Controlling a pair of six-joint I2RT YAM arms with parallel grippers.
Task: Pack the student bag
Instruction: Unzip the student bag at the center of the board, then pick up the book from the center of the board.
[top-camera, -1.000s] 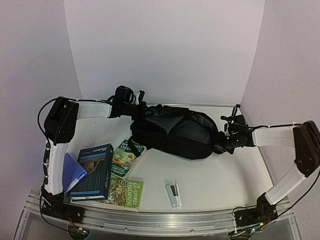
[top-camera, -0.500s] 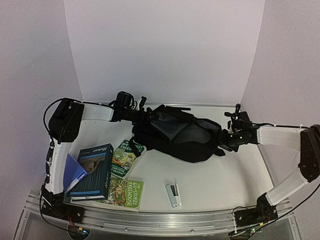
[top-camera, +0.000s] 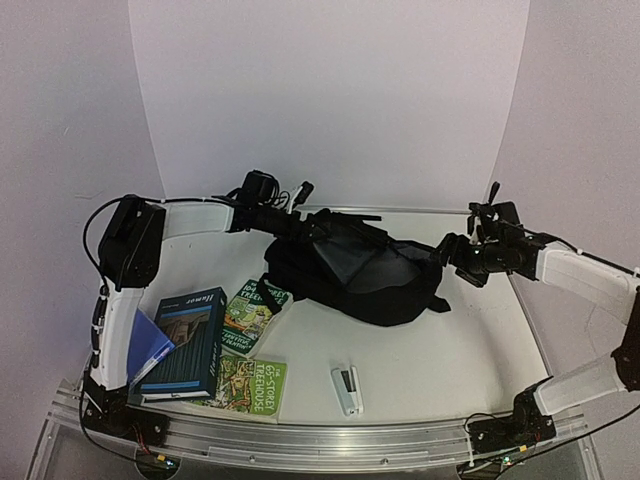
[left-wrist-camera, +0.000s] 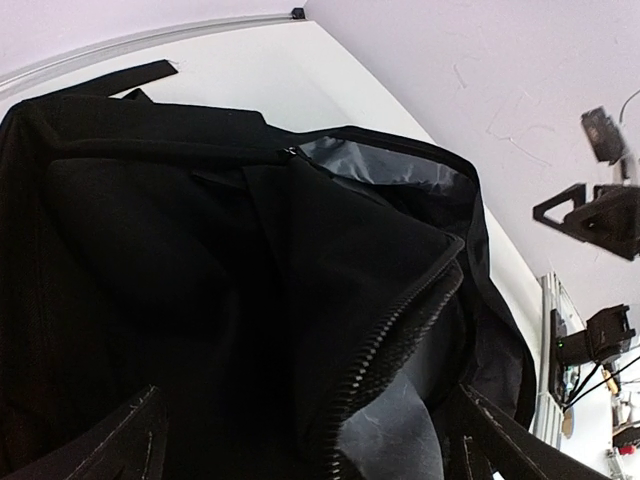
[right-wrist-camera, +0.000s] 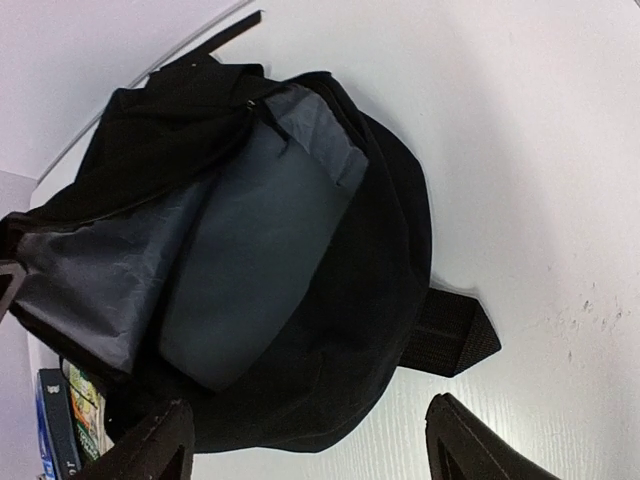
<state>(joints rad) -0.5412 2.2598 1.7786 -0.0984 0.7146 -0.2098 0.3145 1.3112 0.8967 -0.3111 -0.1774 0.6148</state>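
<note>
Broadly, a white bench (top-camera: 450, 350) carries everything. At its far middle lies the large black soft fabric backpack (top-camera: 365, 275), its main zip undone and grey lining showing. The left jaws are spread wide at the bag's upper left edge, fingers (left-wrist-camera: 135, 445) on either side of the unzipped rim, with nothing visibly clamped. The right jaws are likewise parted, fingertips (right-wrist-camera: 165, 440) well apart, hanging just off the bag's right end near a black webbing strap (right-wrist-camera: 450, 335). At the front left sits a dark blue hardback book (top-camera: 185, 342). One green paperback (top-camera: 252, 315) lies beside it and a second green paperback (top-camera: 250, 385) nearer the edge. A small white stapler (top-camera: 347, 390) lies alone at front centre.
</note>
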